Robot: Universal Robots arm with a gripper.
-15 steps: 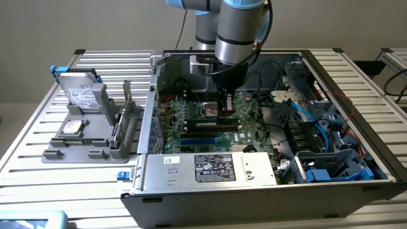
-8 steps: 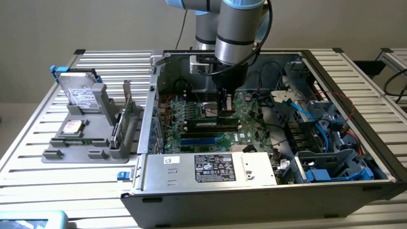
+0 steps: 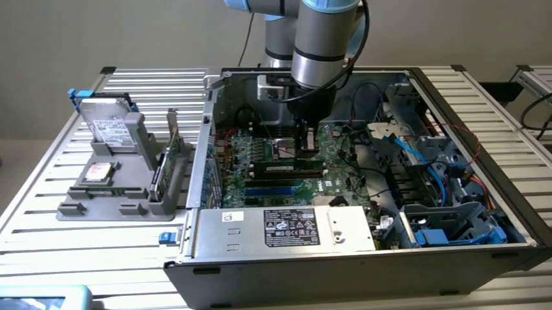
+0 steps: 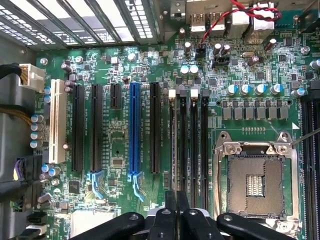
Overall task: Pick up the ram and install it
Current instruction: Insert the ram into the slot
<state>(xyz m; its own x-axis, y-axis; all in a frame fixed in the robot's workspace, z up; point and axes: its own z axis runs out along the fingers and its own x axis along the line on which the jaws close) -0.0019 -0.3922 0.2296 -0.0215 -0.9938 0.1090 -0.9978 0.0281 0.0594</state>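
My gripper (image 3: 304,154) hangs inside the open computer case (image 3: 483,97), above the green motherboard (image 3: 258,194) and near the empty processor socket (image 4: 257,182). Its two black fingers (image 4: 170,207) stand pressed together, shut, and I see nothing between them. Just ahead of them run the long black memory slots (image 4: 194,140). The ram (image 3: 110,192), a thin low green stick, sits along the front of the grey rack (image 3: 74,210), outside the case at the exterior view's left and well away from the gripper.
The rack also holds a silver hard drive (image 3: 108,123), a small chip (image 3: 99,171) and a taller green card with a metal bracket (image 3: 168,152). Inside the case are a blue slot (image 4: 134,130), a dark labelled strip (image 3: 289,169), the power supply box (image 3: 285,227) and blue cables (image 3: 431,161).
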